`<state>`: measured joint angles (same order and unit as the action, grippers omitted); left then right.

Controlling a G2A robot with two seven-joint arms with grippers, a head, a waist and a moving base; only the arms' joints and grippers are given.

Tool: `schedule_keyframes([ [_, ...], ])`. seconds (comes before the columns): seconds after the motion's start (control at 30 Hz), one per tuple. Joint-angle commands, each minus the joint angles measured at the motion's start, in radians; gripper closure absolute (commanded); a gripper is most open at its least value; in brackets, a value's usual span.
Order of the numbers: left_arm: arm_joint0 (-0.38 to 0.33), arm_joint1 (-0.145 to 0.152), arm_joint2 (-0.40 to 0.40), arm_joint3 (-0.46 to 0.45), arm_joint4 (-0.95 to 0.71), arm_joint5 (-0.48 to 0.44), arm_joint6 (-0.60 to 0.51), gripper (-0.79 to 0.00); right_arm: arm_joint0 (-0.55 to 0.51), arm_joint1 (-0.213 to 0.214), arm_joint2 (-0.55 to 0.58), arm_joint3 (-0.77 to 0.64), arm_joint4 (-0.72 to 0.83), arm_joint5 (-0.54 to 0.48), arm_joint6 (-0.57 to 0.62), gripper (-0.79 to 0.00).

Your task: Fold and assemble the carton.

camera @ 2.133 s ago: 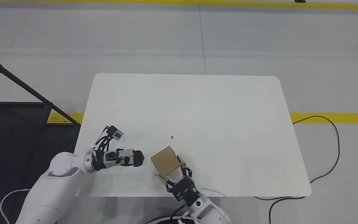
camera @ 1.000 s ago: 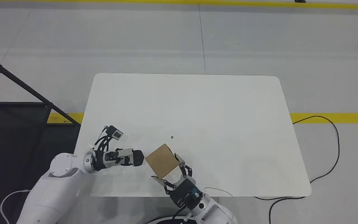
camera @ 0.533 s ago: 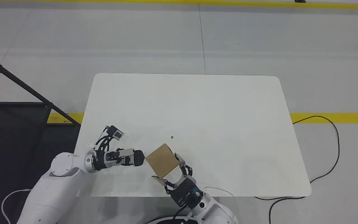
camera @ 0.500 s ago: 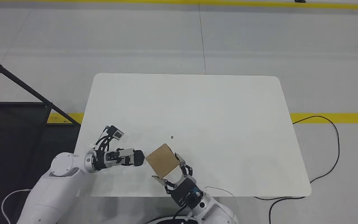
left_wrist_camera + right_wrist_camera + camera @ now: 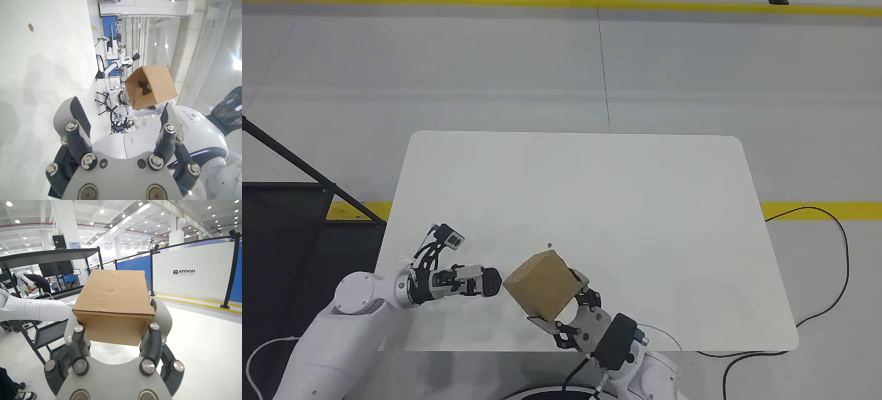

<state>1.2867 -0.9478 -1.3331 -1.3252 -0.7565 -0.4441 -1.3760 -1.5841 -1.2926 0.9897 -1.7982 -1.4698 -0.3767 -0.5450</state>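
Looking down, carton: the brown carton (image 5: pixel 539 283) is near the front edge of the white counter (image 5: pixel 662 190), held by the right pincer (image 5: pixel 562 312) at the side nearest the robot.
Looking down, left arm: the left pincer (image 5: pixel 488 281) is just beside the carton's other side, level with it and not touching.
Looking down, other: a small brown scrap (image 5: pixel 549 244) lies on the counter a little beyond the carton.
Left wrist, pincer: the left pincer (image 5: pixel 122 106) is spread wide and holds nothing.
Left wrist, carton: the carton (image 5: pixel 160 83) hangs straight ahead of the pincer. The end facing it has flaps (image 5: pixel 137 94) folded inward around a dark, star-shaped gap.
Left wrist, counter: the counter (image 5: pixel 47 56) runs along one side, with the scrap (image 5: pixel 30 27) on it.
Right wrist, pincer: the right pincer (image 5: pixel 115 323) is clamped on the carton (image 5: pixel 113 292), its fingers (image 5: pixel 162 317) pressing two opposite faces at the near end.
Right wrist, carton: the carton appears to be raised clear of the counter.
Judgement: the half-closed end faces the free left pincer, the nearer tool for it. Pressing the flaps home probably means pushing straight along that line while the right arm braces.
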Motion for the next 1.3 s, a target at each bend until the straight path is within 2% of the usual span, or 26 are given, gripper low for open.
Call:
schedule_keyframes([
  [0.0,-0.001,0.000,0.001,0.003,0.001,0.000,0.000,-0.785,0.000,0.000,-0.001,0.000,-0.001,0.002,0.001,0.000],
  [0.23,-0.005,-0.002,0.005,0.009,-0.003,0.001,-0.001,-0.785,0.002,-0.001,-0.001,-0.002,0.006,0.005,0.006,0.000],
  [0.47,-0.013,-0.006,0.025,0.023,0.035,-0.015,0.015,-0.785,0.070,-0.017,-0.028,-0.041,0.147,0.025,0.102,0.000],
  [0.67,-0.018,-0.007,0.033,0.032,0.029,-0.014,0.014,-0.785,0.110,-0.019,-0.029,-0.070,0.236,-0.061,0.141,0.000],
  [0.8,-0.017,-0.006,0.030,0.036,0.020,-0.011,0.011,-0.785,0.106,-0.016,-0.013,-0.086,0.298,-0.122,0.118,0.000],
  [0.93,-0.015,-0.006,0.025,0.035,0.005,-0.012,0.012,-0.785,0.106,-0.009,0.008,-0.085,0.341,-0.225,0.079,0.000],
  [1.03,-0.012,-0.004,0.018,0.032,0.001,-0.009,0.009,-0.785,0.100,-0.003,0.031,-0.086,0.359,-0.292,0.046,0.000],
  [1.27,-0.008,-0.003,0.014,0.027,-0.002,-0.008,0.008,-0.785,0.084,0.007,0.058,-0.101,0.318,-0.337,0.033,0.000],
])
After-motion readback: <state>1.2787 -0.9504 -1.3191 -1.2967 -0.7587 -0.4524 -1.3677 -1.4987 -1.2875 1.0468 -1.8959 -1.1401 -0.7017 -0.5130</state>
